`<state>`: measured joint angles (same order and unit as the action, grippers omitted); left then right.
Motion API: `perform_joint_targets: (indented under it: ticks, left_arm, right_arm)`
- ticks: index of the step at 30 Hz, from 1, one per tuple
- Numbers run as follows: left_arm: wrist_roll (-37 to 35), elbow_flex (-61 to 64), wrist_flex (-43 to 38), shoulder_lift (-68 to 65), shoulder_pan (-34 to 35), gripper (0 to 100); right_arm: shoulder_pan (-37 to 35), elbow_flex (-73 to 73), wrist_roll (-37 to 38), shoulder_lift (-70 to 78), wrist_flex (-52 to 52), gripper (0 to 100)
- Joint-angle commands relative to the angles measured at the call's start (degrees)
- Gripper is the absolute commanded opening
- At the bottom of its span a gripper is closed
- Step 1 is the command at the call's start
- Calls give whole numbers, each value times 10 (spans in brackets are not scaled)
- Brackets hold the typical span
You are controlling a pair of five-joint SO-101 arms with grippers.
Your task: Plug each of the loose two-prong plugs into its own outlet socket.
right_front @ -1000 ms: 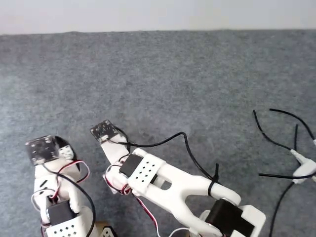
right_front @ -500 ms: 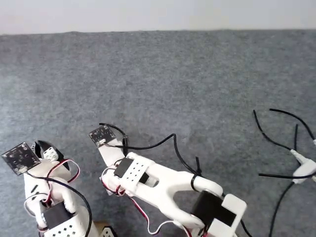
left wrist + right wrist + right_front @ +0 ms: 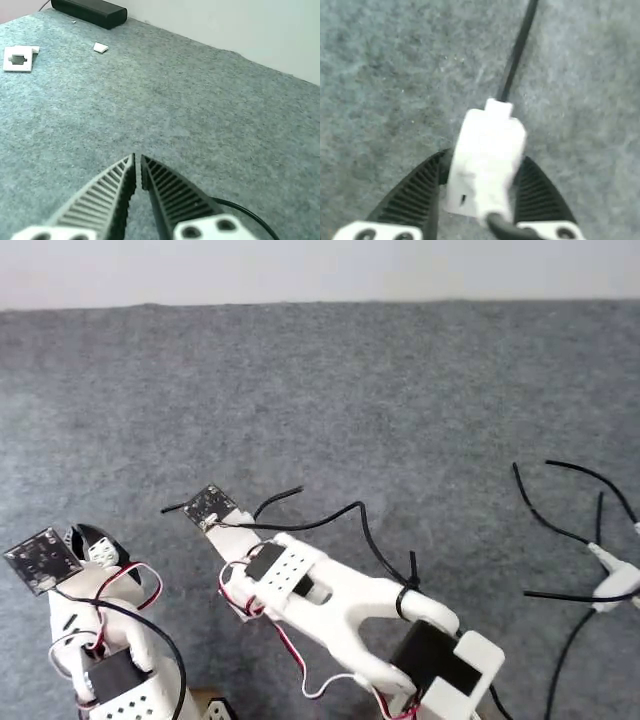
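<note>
You are holding the plug [image 3: 487,140], a small white block with a black cord [image 3: 517,50] running out of its far end. It is sitting between the ribbed fingers of the right gripper [image 3: 484,159], low over the grey carpet [image 3: 380,60]. The claw is pinching the plug across its flat sides.

Judging by its look, the plug is going to be light, rigid and a little slick, so those flat sides are the place to be gripping it. The cord is going to be the nuisance: it is probably springy enough to be tugging the body askew as you carry it. Keep off the cord and off the prong end. I cannot tell which way the prongs are facing.

In the high view the right arm [image 3: 340,600] is reaching out low from the near edge towards the left. Its wrist camera [image 3: 210,505] is sitting over the claw, and thin black cord ends [image 3: 290,493] are poking out beside it.

The left arm [image 3: 110,660] is standing folded near its base. The left gripper [image 3: 138,158] has its fingers pressed almost together on nothing.

A small white plate [image 3: 17,59], possibly a socket, is lying well away across the carpet near a black box [image 3: 90,11]. More cords with a white connector [image 3: 612,585] are lying at the far right.
</note>
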<state>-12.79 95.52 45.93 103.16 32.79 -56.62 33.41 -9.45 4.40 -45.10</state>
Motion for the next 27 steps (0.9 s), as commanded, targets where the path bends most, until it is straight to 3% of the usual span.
perform_joint_targets:
  ticks: [1, 6, 13, 17, 22, 27]
  left_arm:
    - [-2, -34, -16, 4, 1, 15]
    - [-2, -33, -16, 4, 0, 15]
    - [38, -14, -16, 4, -57, 15]
    - [44, -4, -12, 4, -78, 15]
    - [44, 4, -12, 6, -97, 15]
    - [44, 5, -12, 6, -97, 15]
  right_arm:
    - [21, -26, 44, -55, -35, 8]
    - [133, -24, 60, -164, -109, 8]
    - [392, -23, 141, -311, -187, 8]
    - [536, -23, 148, -367, -206, 8]
    - [725, -1, 148, -394, -167, 8]
    - [892, 65, 149, -395, -42, 9]
